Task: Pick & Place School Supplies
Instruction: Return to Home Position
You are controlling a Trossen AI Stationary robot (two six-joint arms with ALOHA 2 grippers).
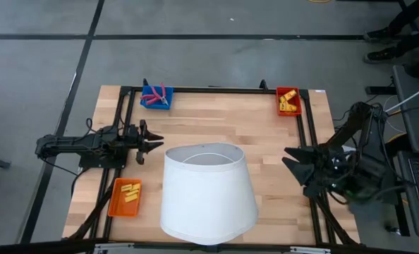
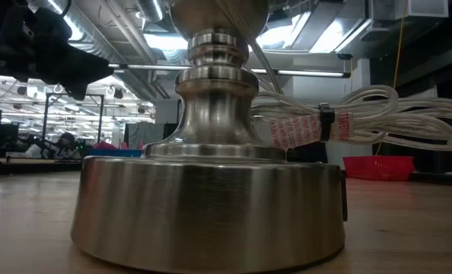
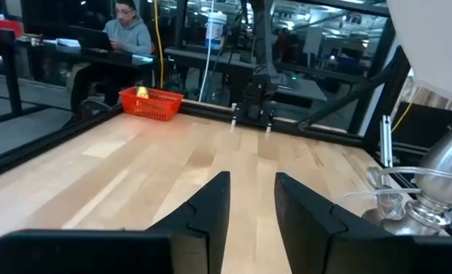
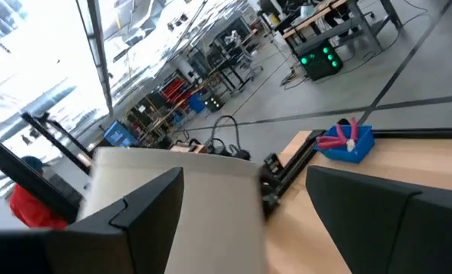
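The left hand (image 3: 253, 177) is mostly closed and empty at the desk's (image 1: 216, 123) left edge. The right hand (image 4: 245, 173), open and empty, moves at the right edge, beyond the shade (image 1: 208, 194). The erasers (image 1: 130, 191) lie in the orange tray (image 1: 115, 207), sideways of the left hand, well apart, nearer that arm. Their long axes seem to run across the tray; which way they point is unclear.

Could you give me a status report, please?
Left gripper mostly closed, empty, left side. Right gripper open, empty, right side. Yellow blocky pieces in orange plastic tray. White lampshade mid-table.
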